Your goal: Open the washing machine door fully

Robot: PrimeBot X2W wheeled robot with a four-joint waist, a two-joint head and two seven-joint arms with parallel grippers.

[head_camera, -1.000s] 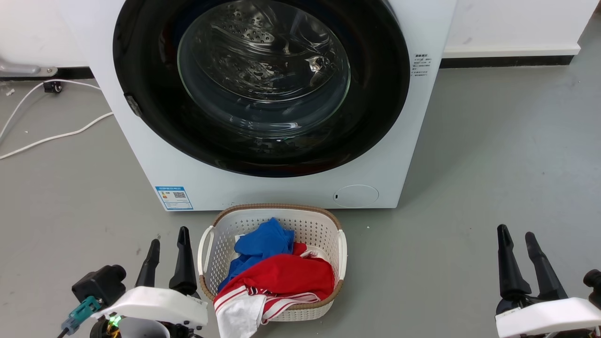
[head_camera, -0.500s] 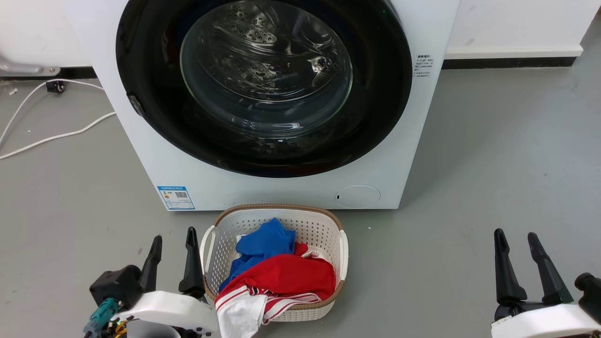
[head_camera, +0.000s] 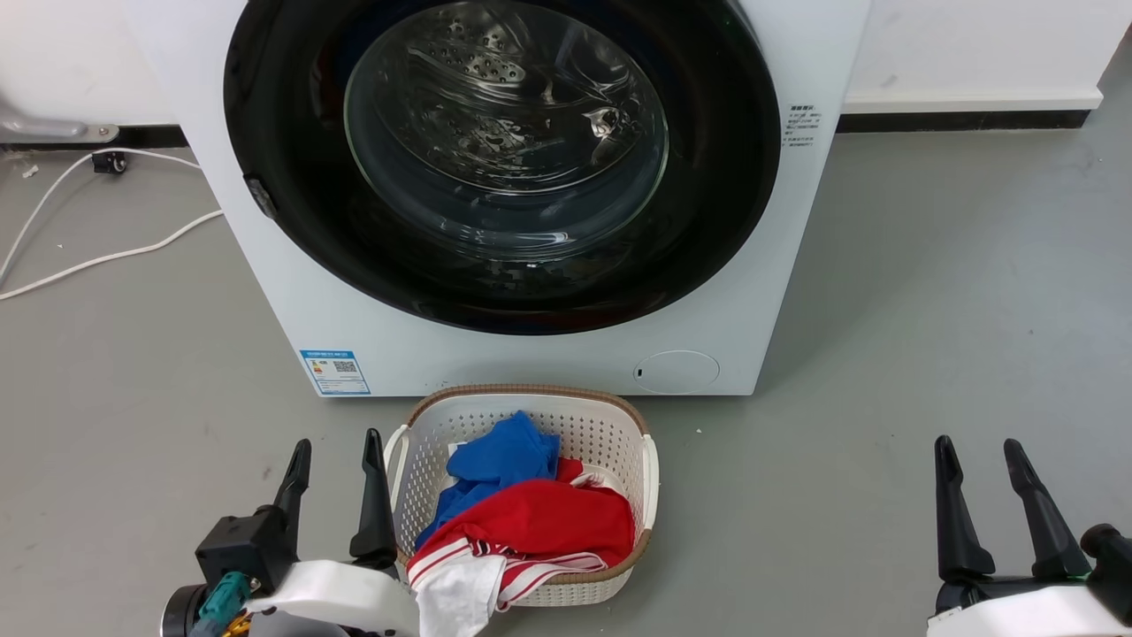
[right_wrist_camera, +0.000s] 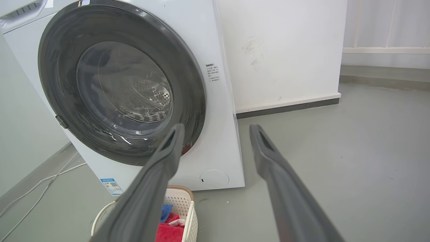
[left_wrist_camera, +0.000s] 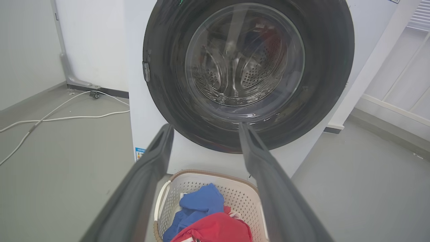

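The left end effector point(head_camera: 338, 440) has edged nearer the laundry basket point(head_camera: 601, 433) (it and the right end effector point(head_camera: 976, 442) gape wide, empty). The washing machine door point(head_camera: 504, 150) sits shut ahead; this looks like the approach step, and next comes reaching the grey tab point(head_camera: 256, 196) on its rim.

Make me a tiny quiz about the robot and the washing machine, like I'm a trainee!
1. True or false: the washing machine door is shut.
2. What stands right in front of the washing machine? A) a laundry basket B) a chair C) a bucket
3. Fill in: the left gripper and the right gripper are both ____ and hold nothing.
Key: 1 true; 2 A; 3 open.
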